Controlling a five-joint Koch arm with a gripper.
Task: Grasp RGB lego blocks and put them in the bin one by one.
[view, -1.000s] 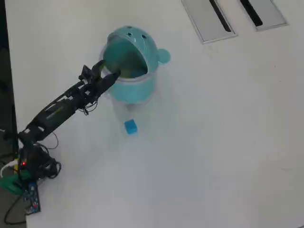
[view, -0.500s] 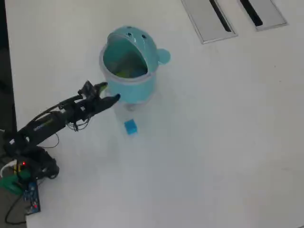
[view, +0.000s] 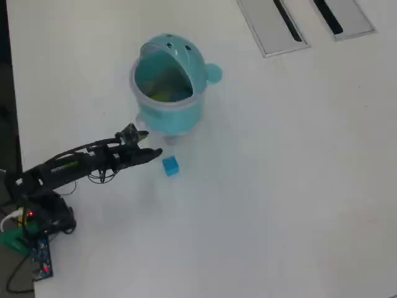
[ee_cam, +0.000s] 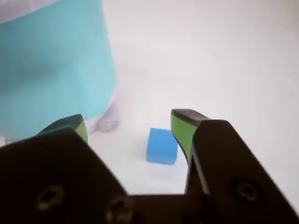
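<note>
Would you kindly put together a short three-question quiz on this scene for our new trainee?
1. True or false: the gripper is shut on the blue block.
2. In the overhead view, the blue block lies: A) inside the bin B) on the table, apart from the bin C) on the bin's lid.
3. What colour shows inside the bin in the overhead view?

Key: 1 false, the jaws are open; 2 B; 3 yellow-green.

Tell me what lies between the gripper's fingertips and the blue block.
Nothing but bare white table. In the wrist view the open gripper frames the blue block; the bin stands off to the left.
</note>
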